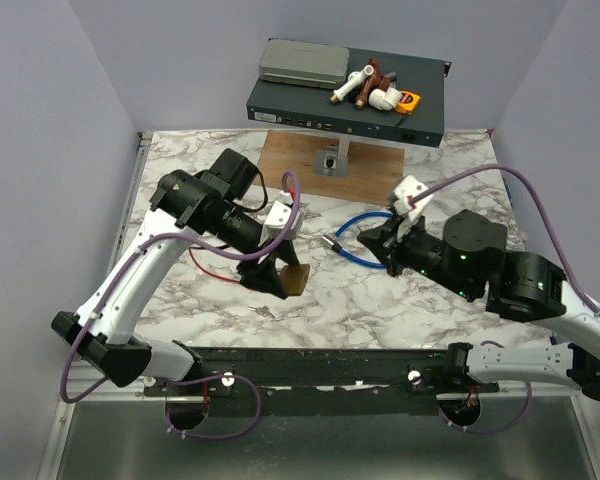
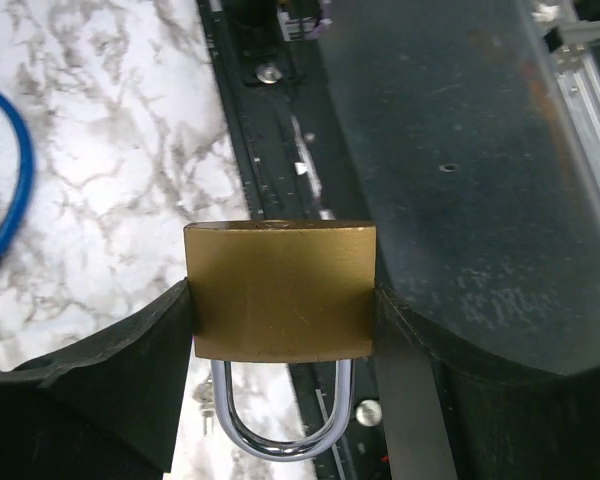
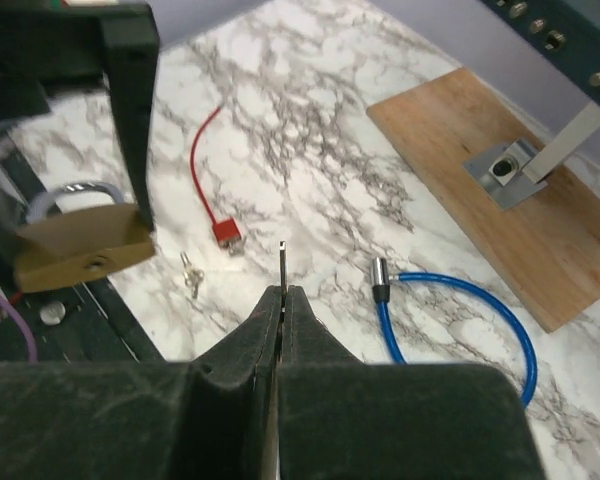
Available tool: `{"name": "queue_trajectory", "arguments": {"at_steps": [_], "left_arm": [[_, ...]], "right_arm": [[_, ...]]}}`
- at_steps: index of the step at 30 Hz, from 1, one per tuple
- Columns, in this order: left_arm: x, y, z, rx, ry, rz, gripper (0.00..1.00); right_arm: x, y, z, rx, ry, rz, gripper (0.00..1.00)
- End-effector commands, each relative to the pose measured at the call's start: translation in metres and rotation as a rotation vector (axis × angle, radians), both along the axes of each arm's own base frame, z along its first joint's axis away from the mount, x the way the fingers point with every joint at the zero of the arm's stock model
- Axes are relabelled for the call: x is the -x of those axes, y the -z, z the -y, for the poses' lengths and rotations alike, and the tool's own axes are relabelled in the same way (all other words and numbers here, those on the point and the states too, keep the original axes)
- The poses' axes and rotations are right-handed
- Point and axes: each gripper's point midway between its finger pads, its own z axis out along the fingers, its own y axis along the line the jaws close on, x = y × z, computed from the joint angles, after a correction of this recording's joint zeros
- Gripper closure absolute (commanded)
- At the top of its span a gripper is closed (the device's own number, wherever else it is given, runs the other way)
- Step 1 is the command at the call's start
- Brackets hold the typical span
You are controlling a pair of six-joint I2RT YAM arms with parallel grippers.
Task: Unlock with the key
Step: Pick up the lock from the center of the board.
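Note:
A brass padlock (image 2: 278, 290) with a silver shackle (image 2: 280, 440) is clamped by its two sides in my left gripper (image 2: 280, 305), which is shut on it. In the top view the padlock (image 1: 294, 281) hangs high above the table's front middle, under the left gripper (image 1: 278, 276). In the right wrist view the padlock (image 3: 80, 250) shows its keyhole face. My right gripper (image 3: 282, 295) is shut on the key (image 3: 281, 265), whose thin blade sticks out past the fingertips. The blade tip stands well right of the padlock, apart from it. From above, the right gripper (image 1: 382, 245) is at centre right.
A blue cable (image 1: 355, 235) lies beside the right gripper. A red cable (image 3: 215, 225) and a small spare key bunch (image 3: 190, 275) lie on the marble. A wooden board (image 1: 330, 165) with a metal stand carries a dark box (image 1: 345, 105) at the back.

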Motion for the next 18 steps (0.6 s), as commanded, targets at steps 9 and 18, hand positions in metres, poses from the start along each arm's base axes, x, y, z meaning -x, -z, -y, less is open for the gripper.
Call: {"name": "queue_trajectory", "arguments": {"at_steps": [9, 18], "left_arm": [[0.043, -0.021, -0.008, 0.079, 0.063, -0.184, 1.0], [0.025, -0.002, 0.002, -0.008, -0.022, -0.475, 1.0]], "right_arm": [[0.009, 0.058, -0.024, 0.509, -0.29, 0.037, 0.99], [0.019, 0.072, -0.027, 0.635, -0.399, 0.09, 0.99]]}}
